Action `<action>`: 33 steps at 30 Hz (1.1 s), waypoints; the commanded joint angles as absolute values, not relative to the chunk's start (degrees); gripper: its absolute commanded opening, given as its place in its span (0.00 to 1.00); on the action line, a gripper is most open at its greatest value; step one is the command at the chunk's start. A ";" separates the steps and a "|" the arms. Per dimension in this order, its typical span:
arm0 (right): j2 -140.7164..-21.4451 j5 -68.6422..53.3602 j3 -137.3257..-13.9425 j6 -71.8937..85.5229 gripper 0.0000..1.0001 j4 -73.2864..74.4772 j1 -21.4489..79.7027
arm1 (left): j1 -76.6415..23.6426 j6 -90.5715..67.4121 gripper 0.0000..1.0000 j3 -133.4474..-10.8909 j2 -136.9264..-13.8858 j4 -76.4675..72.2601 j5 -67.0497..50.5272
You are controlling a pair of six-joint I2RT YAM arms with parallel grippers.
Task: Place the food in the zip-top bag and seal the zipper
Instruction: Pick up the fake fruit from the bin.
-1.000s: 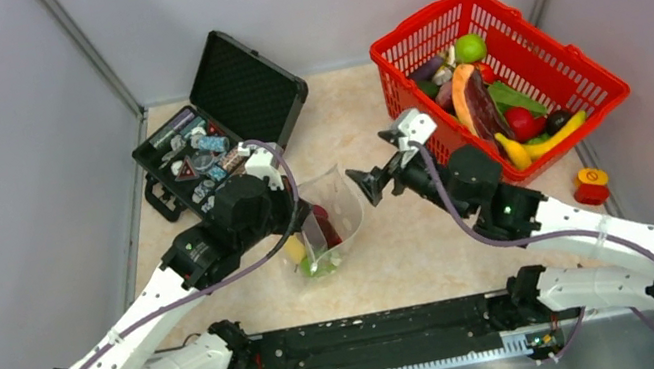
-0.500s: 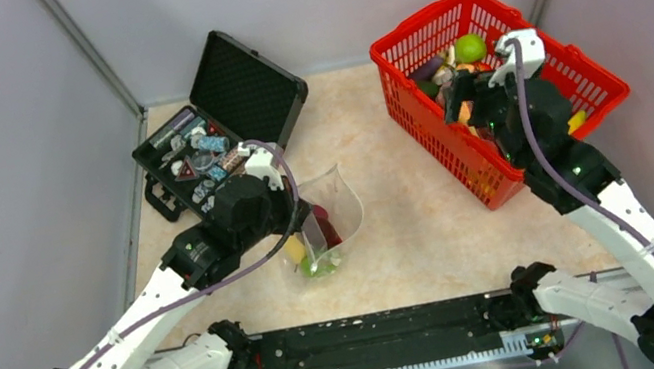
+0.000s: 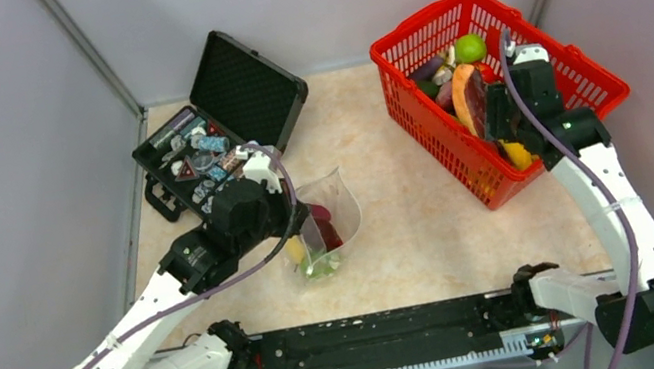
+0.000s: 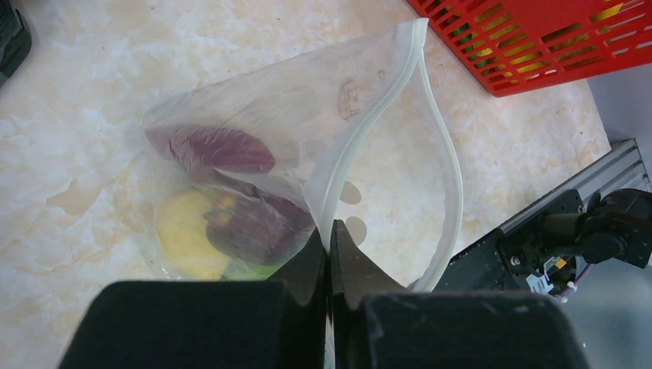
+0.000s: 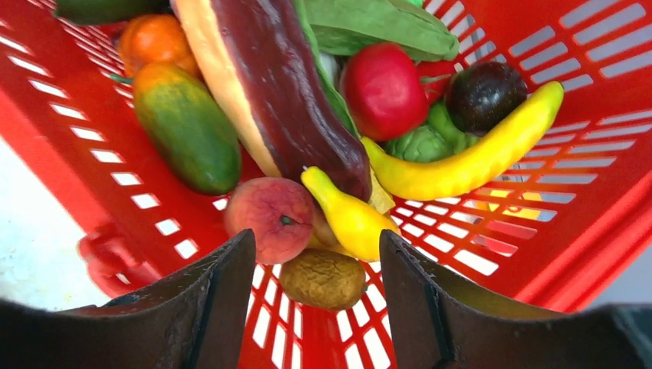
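Zip-top bag (image 3: 332, 206), food (image 3: 322, 265) inside, is seen from above on the surface (image 3: 412, 230), the right arm (image 3: 598, 187) stretched into the red basket (image 3: 436, 135). At the left wrist, the left pincer (image 4: 330, 246) is clamped shut on the zipper (image 4: 377, 108). At the right wrist, the right pincer (image 5: 315, 246) is held parted over a brown fruit (image 5: 323, 278), gripping nothing.

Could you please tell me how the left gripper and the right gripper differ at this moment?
The left gripper is shut, pinching the zip-top bag at its zipper. The right gripper has its fingers apart and clamps nothing.
The left gripper is beside the bag's open mouth, while the right gripper hangs over the food in the red basket.
Both have black fingers.
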State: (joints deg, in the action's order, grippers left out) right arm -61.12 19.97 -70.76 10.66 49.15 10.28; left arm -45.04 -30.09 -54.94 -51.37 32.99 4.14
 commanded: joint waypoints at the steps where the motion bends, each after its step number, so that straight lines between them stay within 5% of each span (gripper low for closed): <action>1: -62.06 18.91 -72.32 10.38 0.59 52.66 7.32 | -45.00 -29.42 0.00 -54.65 -49.82 30.53 5.51; 15: -70.44 13.55 -73.19 6.48 0.80 59.07 6.13 | -45.00 -28.59 0.00 -53.17 -48.86 29.70 6.17; 25: -73.82 7.02 -72.36 6.87 0.58 58.61 5.19 | -45.00 -28.48 0.00 -52.60 -47.97 30.06 7.56; 33: -74.20 13.41 -70.03 8.83 0.82 58.33 5.20 | -44.98 -28.07 0.00 -53.09 -49.80 28.87 6.32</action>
State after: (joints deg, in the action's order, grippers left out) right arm -74.13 11.00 -71.37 7.22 57.19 4.97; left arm -45.04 -28.80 -53.01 -49.01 32.95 6.87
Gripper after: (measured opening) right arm 0.801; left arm 0.001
